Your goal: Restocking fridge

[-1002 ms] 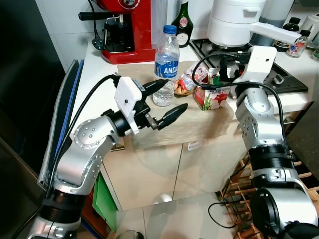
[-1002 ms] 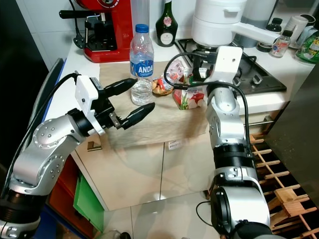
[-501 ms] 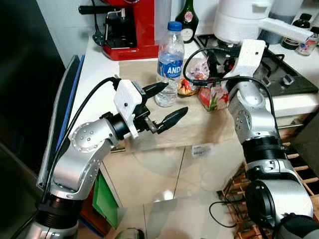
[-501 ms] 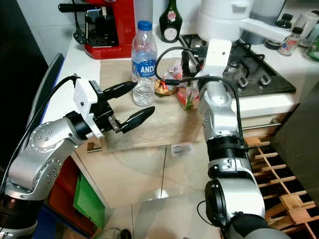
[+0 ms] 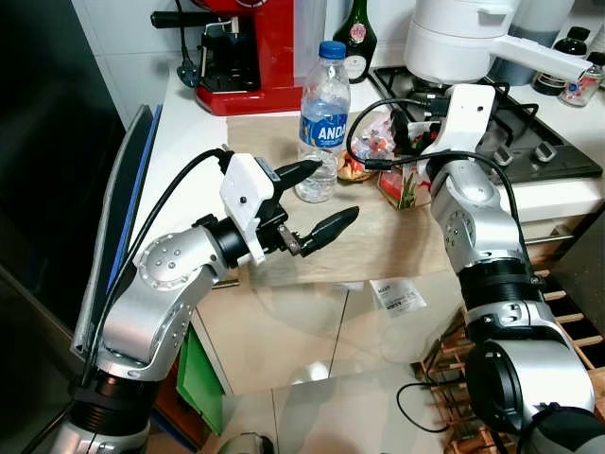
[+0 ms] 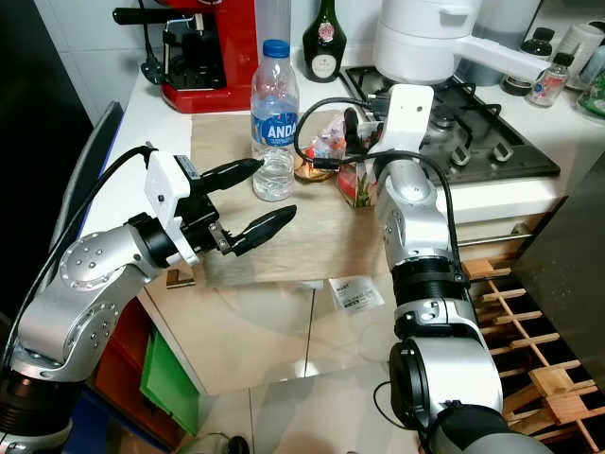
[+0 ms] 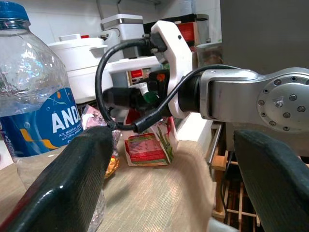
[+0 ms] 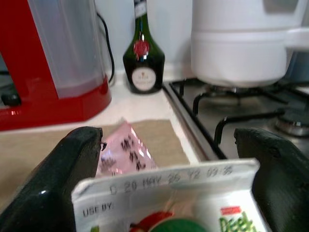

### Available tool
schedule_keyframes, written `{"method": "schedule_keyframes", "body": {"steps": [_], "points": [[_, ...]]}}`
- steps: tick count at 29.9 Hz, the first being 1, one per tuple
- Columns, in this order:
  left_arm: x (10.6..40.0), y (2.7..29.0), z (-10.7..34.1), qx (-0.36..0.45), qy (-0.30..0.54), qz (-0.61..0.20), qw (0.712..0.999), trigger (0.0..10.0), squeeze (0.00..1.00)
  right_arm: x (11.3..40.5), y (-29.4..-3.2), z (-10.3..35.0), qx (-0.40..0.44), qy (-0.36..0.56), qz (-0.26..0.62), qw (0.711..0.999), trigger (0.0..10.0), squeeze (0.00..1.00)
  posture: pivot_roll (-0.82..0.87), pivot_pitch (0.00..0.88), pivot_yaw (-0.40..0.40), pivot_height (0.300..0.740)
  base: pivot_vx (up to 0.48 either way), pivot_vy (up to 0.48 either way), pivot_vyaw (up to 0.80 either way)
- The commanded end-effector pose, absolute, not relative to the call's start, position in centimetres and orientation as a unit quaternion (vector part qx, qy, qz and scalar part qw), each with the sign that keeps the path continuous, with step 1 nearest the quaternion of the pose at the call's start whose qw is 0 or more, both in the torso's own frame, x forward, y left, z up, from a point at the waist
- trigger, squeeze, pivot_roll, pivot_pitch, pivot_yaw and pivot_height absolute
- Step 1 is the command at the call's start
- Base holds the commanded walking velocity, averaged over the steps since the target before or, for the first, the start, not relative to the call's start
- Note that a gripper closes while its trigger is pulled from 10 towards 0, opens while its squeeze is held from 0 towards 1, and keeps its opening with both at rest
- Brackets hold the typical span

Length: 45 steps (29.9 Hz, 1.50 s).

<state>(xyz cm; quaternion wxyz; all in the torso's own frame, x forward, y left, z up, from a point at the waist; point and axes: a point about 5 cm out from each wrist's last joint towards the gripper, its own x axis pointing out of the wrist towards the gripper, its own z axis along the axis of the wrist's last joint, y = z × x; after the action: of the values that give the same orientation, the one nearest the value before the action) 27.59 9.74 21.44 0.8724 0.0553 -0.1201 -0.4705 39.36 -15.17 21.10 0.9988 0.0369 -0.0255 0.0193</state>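
Juice carton [image 5: 401, 184] upright on beige mat [image 5: 373, 236], counter edge, stove [image 5: 529, 142] at its 3 o'clock. Your right gripper [image 8: 164, 193] straddles carton top, fingers spread wide either side, not clenched. Water bottle [image 5: 319, 123] at carton's 9 o'clock, pink snack packet [image 5: 371, 142] between them. Your left gripper [image 5: 317, 197] fingers apart, released, near bottle at its 6 o'clock. Red coffee machine [image 5: 248, 57] and dark bottle [image 5: 355, 43] at 12 o'clock.
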Motion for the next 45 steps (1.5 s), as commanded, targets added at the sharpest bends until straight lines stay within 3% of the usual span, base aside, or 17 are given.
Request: {"method": "schedule_keyframes", "body": {"steps": [1,32,33,34,35,45], "points": [[27.3,9.5,21.6,0.065,-0.12,-0.472,0.871,10.0,0.0,39.2,-14.9,21.3,0.03,-0.019,0.022,0.999,10.0,0.0,0.03,0.0,0.009,0.74,0.0,0.0,0.0],[27.8,8.8,21.5,0.061,-0.11,-0.477,0.87,10.0,0.0,37.3,-15.6,18.5,0.0,0.063,0.025,0.998,10.0,0.0,0.01,0.0,0.017,0.74,0.0,0.0,0.0],[27.9,8.8,21.5,0.06,-0.11,-0.476,0.87,10.0,0.0,37.3,-15.7,18.6,0.0,0.062,0.025,0.998,9.1,0.0,0.0,0.0,0.018,0.74,0.0,0.0,0.0],[27.9,8.8,21.5,0.06,-0.11,-0.475,0.871,10.0,0.0,37.4,-15.7,18.7,0.0,0.061,0.024,0.998,3.6,0.0,0.0,0.0,0.018,0.74,0.0,0.0,0.0],[27.9,8.8,21.5,0.059,-0.11,-0.475,0.871,10.0,0.0,37.4,-15.7,18.8,0.002,0.059,0.024,0.998,0.0,0.0,0.0,0.0,0.02,0.74,0.0,0.0,0.0],[28.2,8.8,21.6,0.066,-0.109,-0.476,0.87,10.0,0.0,37.4,-15.4,18.7,0.008,0.052,0.02,0.998,0.0,0.0,0.01,0.0,0.031,0.74,0.0,0.0,0.0]]}}
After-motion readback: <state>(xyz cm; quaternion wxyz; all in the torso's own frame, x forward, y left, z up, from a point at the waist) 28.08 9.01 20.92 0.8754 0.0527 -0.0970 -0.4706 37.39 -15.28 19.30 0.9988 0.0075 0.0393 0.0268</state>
